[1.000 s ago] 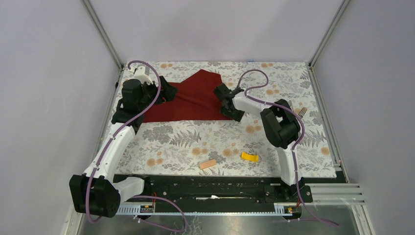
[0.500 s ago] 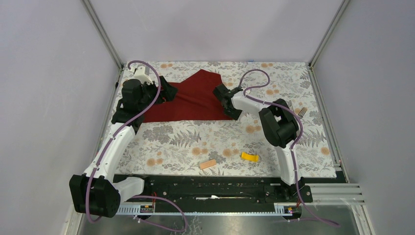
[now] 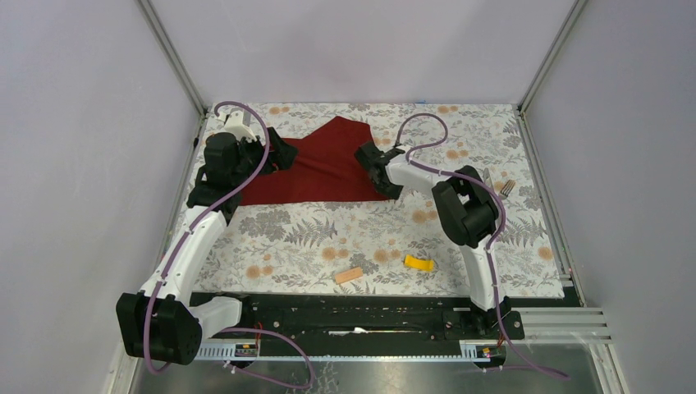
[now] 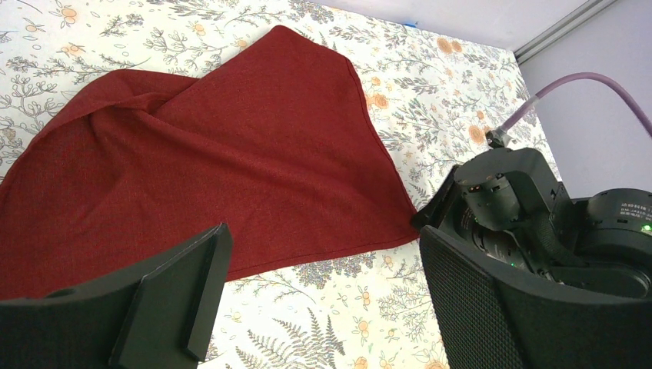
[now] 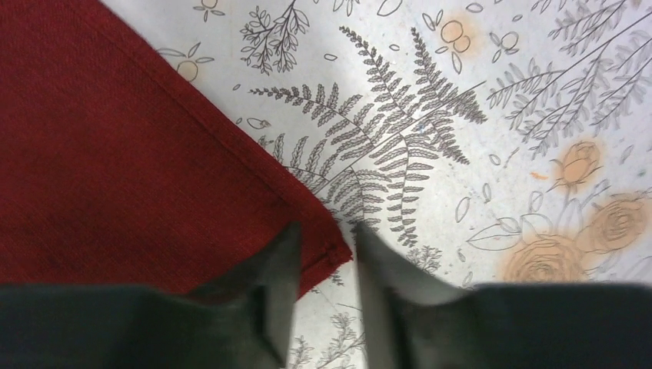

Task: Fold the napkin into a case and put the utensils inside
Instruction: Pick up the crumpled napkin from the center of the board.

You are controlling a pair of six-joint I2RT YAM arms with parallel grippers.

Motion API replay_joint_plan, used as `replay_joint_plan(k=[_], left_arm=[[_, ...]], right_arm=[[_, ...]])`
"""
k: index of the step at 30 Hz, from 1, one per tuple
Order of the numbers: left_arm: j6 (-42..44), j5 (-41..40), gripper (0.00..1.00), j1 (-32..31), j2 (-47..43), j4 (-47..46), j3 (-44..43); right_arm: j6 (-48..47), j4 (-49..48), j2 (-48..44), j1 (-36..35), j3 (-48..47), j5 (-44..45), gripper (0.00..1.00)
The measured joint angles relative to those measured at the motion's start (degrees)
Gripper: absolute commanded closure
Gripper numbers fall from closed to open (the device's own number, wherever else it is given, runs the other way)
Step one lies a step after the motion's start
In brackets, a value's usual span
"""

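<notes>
**Fingers at two ends of the napkin**

Right gripper (image 5: 327, 257): my two fingers stand narrow, with only a slim gap between them. One hemmed corner of the napkin (image 5: 115, 154) lies flat in that gap. The rest of the dark red cloth spreads up and to the left of these fingers, and the floral table cover (image 5: 492, 92) shows bare to their right. I cannot tell whether my pads pinch the corner or only flank it.

Left gripper (image 4: 323, 250): my fingers stand wide apart and hold nothing. The left finger (image 4: 181, 296) is high above the left part of the cloth; the right one is high above it too, far from the same corner. Ahead of these fingers the napkin lies spread, with a soft ridge toward its far left side and a point at its far edge.

Utensils (image 3: 502, 185): silver pieces lie on the cover well to the right of my right fingers, partly hidden by that arm's elbow. A tan block (image 3: 349, 275) and a yellow block (image 3: 419, 263) lie well nearer the arm bases, apart from both grippers.
</notes>
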State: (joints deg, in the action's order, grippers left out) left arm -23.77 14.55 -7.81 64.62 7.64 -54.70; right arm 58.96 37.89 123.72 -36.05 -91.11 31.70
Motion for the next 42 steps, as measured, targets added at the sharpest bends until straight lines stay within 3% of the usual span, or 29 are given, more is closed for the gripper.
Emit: replay_joint_plan(k=[4, 7, 13, 20, 31, 36, 42], left_arm=[[0.0, 0.0, 0.03, 0.0, 0.0, 0.0, 0.0], [0.0, 0.1, 0.03, 0.0, 0.0, 0.0, 0.0], [-0.3, 1.3, 0.03, 0.0, 0.0, 0.0, 0.0], [-0.6, 1.8, 0.03, 0.0, -0.2, 0.0, 0.0], [-0.7, 1.9, 0.02, 0.0, -0.6, -0.1, 0.0], [-0.7, 1.9, 0.02, 0.0, -0.6, -0.1, 0.0], [-0.6, 1.6, 0.02, 0.0, -0.6, -0.1, 0.0]], right_arm=[[-2.0, 1.4, -0.1, -1.4, 0.0, 2.9, 0.12], [-3.5, 4.2, -0.8, -2.4, -0.4, 3.7, 0.04], [-6.2, 7.3, -2.1, -2.8, -4.5, 1.6, 0.23], [-6.1, 8.0, 1.7, -2.8, -11.8, -0.2, 0.24], [-5.0, 9.3, 6.3, -2.2, -11.7, -2.9, 0.24], [-4.8, 4.7, 3.3, -1.7, -6.2, -3.8, 0.2], [-9.0, -3.7, -3.0, 2.1, 4.5, -7.6, 0.23]])
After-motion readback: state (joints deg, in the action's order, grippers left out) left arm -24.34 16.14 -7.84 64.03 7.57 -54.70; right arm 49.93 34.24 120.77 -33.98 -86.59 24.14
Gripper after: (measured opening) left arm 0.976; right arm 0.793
